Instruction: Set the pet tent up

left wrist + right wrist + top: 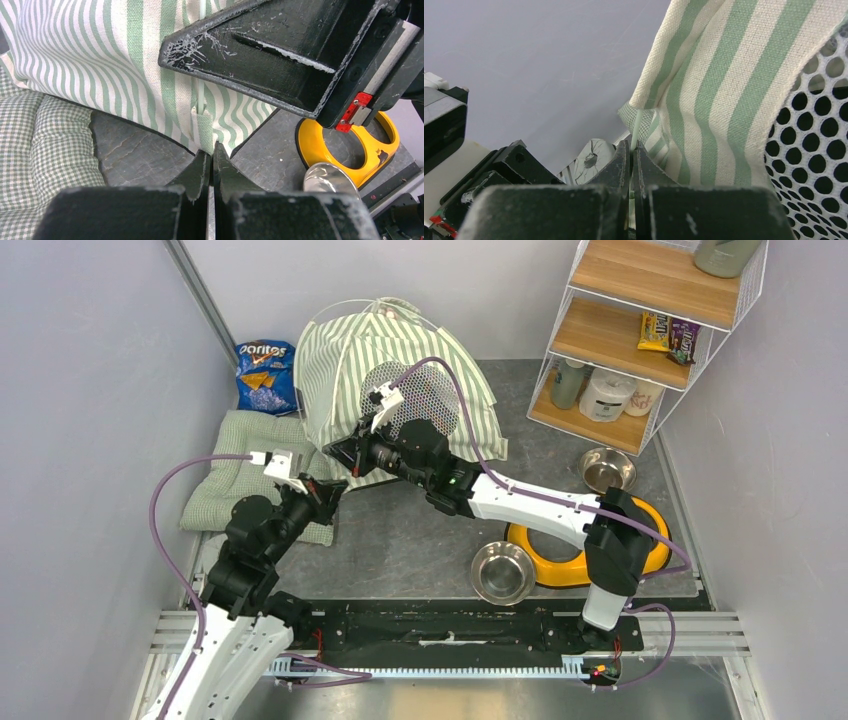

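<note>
The pet tent (345, 365) stands at the back centre, green-and-white striped with a white mesh panel (425, 395). Both grippers meet at its front-left bottom corner. My left gripper (325, 490) is shut on the tent's green corner pocket (204, 127), well above the floor. My right gripper (347, 452) is shut on the thin pale green pole (638, 122) just above that corner pocket. In the left wrist view the pole (200, 97) runs down into the pocket, and the right gripper's finger (260, 55) hangs above. Striped fabric (714, 85) fills part of the right wrist view.
A pale green quilted cushion (225, 475) lies left of the tent, with a Doritos bag (266, 375) behind it. The yellow double-bowl holder (560, 565) and a steel bowl (502, 572) sit front right. Another bowl (606, 469) and a wire shelf (640, 330) stand back right.
</note>
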Tool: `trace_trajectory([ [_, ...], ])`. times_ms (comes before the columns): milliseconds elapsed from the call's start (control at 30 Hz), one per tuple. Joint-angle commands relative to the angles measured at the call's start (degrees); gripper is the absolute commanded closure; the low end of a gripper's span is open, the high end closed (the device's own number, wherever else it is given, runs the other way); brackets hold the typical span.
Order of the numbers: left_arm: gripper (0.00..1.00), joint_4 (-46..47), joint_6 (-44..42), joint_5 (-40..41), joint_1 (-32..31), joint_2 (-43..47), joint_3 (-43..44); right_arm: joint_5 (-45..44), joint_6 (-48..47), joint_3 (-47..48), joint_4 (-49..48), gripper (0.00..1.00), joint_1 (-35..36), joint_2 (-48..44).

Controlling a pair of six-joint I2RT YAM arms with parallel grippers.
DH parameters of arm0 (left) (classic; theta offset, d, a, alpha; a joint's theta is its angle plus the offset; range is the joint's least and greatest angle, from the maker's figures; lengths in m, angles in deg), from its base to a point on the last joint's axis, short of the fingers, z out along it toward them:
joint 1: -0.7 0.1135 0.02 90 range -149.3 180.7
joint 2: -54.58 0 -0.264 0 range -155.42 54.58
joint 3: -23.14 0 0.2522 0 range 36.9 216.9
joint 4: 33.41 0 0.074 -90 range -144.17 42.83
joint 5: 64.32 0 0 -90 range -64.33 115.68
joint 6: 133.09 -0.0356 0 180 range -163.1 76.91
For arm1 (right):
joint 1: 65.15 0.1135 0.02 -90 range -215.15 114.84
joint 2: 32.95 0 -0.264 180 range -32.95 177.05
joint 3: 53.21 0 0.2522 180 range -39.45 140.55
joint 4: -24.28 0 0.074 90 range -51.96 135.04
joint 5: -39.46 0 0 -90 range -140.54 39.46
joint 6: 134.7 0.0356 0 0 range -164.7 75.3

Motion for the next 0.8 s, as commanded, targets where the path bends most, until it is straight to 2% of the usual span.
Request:
trace_trajectory([
  [0,0.98,5.7,-1.5,-1.1,-0.1,0.3,4.3,1.4,-3.9,-0.5,-0.8,1.0,0.1,1.0],
  [100,0.98,5.1,-1.5,-0.8,-0.1,0.4,4.8,0.0,-4.2,-0.4,0.4,1.0,0.2,1.7],
  [567,0.98,-0.5,-2.0,2.2,-0.1,-2.0,8.8,4.1,-8.7,-4.2,0.3,1.0,1.0,2.4],
  [767,0.85,-2.0,-3.5,3.6,-0.1,-2.2,9.9,4.2,-9.0,-5.9,0.8,1.0,1.2,2.4],
])
